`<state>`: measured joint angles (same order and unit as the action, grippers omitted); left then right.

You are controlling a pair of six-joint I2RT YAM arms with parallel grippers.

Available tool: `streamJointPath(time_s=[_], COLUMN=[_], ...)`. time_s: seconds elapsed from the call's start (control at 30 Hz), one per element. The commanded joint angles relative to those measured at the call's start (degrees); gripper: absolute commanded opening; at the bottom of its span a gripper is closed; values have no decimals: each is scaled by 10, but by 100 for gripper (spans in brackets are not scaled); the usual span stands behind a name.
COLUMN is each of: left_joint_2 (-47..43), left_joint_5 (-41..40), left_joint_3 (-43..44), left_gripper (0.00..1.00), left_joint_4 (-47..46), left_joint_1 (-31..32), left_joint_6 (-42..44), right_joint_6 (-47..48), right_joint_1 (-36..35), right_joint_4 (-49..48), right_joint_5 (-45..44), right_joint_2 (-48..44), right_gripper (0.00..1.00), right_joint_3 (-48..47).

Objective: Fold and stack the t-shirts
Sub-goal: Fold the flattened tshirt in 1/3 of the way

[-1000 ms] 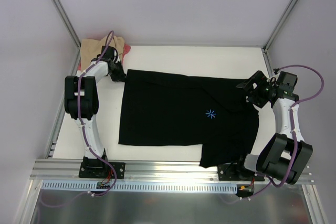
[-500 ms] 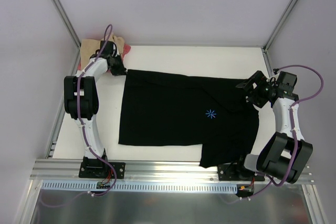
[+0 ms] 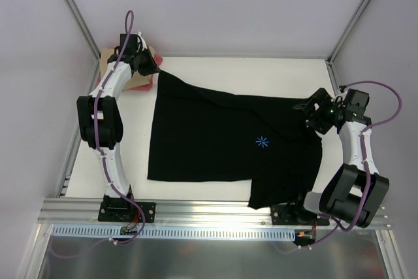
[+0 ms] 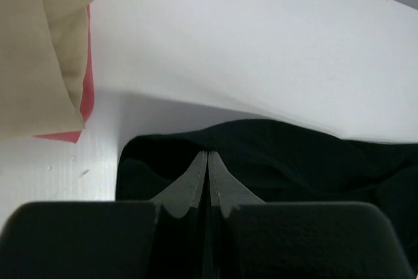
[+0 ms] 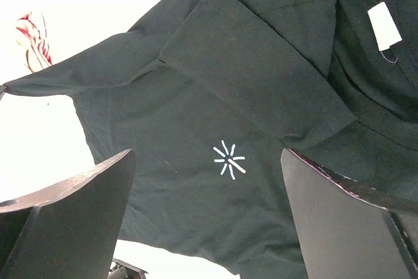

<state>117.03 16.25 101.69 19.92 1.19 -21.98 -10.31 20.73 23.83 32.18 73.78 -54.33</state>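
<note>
The black t-shirt (image 3: pixel 215 142) lies spread across the white table, its light-blue starburst (image 3: pixel 262 141) facing up. My left gripper (image 3: pixel 155 66) is shut on the shirt's far left corner and holds it up off the table. In the left wrist view the fingers (image 4: pixel 196 178) are pressed together on black cloth (image 4: pixel 294 155). My right gripper (image 3: pixel 308 110) hangs open over the shirt's right side, apart from the cloth. Between its fingers (image 5: pixel 78 207) the starburst (image 5: pixel 228 159) shows, and a white neck tag (image 5: pixel 384 24) lies further off. The tan t-shirt (image 4: pixel 32 50) lies on the pink-red one (image 4: pixel 88 96).
The tan (image 3: pixel 108 63) and pink-red (image 3: pixel 145 82) shirts sit in the table's back left corner, right behind my left gripper. Pale walls with metal frame posts (image 3: pixel 72 11) close in the table. A metal rail (image 3: pixel 215 210) runs along the near edge.
My left gripper has moved back and up toward the far left corner, pulling the black shirt's corner into a raised peak. The right arm has stayed still.
</note>
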Motion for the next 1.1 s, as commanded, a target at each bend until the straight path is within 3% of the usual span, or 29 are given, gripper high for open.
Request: streamJointPath(time_s=[0.0,0.47,1.07], left_joint_2=[-21,-140,-212], left_joint_5=[26,16,-71], left_joint_3=[-16,-213,-313], left_gripper=[0,0,0], left_joint_4=[-2,-52,-58], left_joint_1=[7,7,-1], left_joint_6=[-10,9,29], right_joint_6=[5,5,3], right_joint_1=[5,5,5], right_joint_4=[-12,-8,-10], right_joint_5=[10,12,22], right_joint_2=[2,-2,-1], right_gripper=[99,100,99], right_joint_3=[-12,-14,-12])
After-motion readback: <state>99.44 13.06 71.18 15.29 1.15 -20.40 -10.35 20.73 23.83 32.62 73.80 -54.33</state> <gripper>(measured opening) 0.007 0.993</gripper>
